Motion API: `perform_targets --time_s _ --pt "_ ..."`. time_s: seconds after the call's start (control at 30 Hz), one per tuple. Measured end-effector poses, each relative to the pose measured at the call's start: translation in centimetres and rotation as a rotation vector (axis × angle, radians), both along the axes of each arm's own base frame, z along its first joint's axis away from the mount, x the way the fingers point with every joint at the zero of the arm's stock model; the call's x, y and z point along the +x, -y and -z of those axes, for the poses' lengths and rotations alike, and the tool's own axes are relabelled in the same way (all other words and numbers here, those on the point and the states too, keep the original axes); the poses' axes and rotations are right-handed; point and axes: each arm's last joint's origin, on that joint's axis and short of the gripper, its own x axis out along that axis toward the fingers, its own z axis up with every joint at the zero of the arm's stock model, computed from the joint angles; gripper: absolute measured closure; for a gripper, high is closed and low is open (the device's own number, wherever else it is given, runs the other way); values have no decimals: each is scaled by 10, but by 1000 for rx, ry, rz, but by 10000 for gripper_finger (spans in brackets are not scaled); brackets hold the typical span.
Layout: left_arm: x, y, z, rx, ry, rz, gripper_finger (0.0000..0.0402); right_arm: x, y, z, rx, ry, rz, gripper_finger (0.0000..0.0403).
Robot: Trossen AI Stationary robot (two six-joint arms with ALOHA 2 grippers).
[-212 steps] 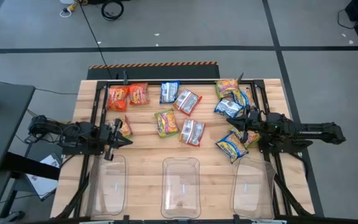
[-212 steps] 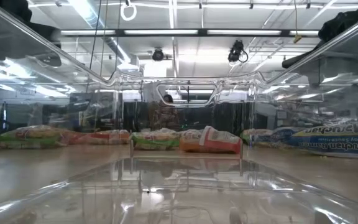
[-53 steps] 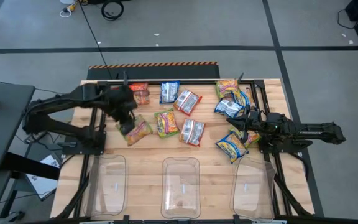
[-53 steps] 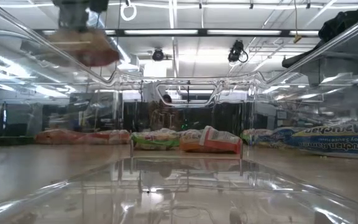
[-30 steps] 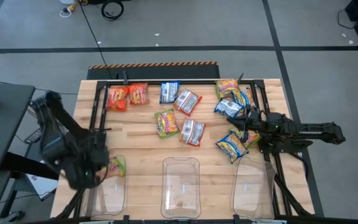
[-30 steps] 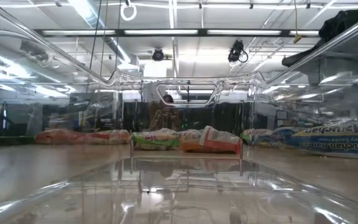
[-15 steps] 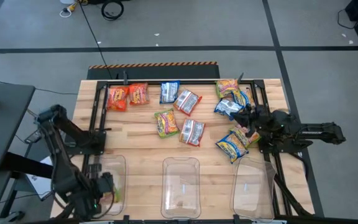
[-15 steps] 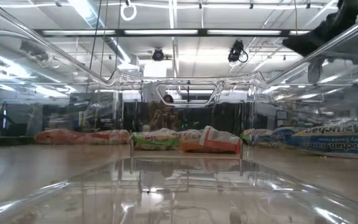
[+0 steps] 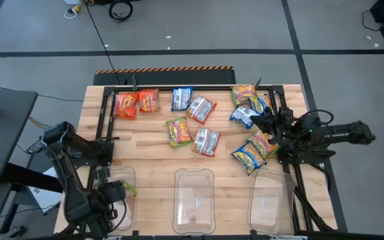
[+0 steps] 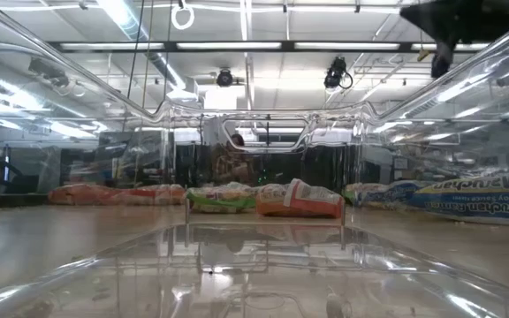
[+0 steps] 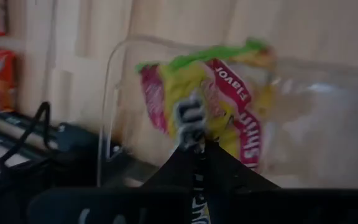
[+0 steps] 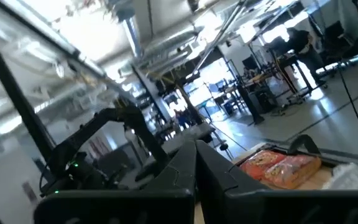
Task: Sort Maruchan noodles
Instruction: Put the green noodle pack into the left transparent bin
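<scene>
My left hand (image 11: pixel 199 149): pinching one green-yellow crinkly plastic noodle packet (image 11: pixel 213 99), held over the leftmost clear plastic rectangular bin (image 9: pixel 117 193) at the near edge of the wooden desk (image 9: pixel 153 155). Loose packets (image 9: pixel 191 121) lie beyond it. My right hand (image 9: pixel 264 121): fingers pressed together, raised beside the blue-and-yellow packets (image 9: pixel 251 155).

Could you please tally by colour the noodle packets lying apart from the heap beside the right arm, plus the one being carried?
Orange-red packets: 4
Green-yellow packets: 2, one of them held in the left claw
Blue packets: 1
Total: 7
</scene>
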Motion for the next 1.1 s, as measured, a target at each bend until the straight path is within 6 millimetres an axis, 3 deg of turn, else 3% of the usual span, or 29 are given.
perform_targets --time_s 0.17,0.3,0.4,0.5,0.67,1.1 --pt "-4 -7 22 83 -78 28 381 27 -13 -38 -112 -80 -12 394" --pt "-1 -10 22 49 -163 46 381 53 -24 -60 -176 -137 -17 393" --pt "1 -11 22 76 -98 30 381 71 -31 -66 -176 -170 -44 392" --pt "2 -17 29 143 -12 -15 381 87 -36 -63 -104 -204 -97 391" --pt "1 -31 49 220 -67 -57 381 105 -40 -47 -44 -282 -120 390" --pt "-4 -38 70 244 -89 -54 354 130 -46 -15 -58 -441 -115 389"
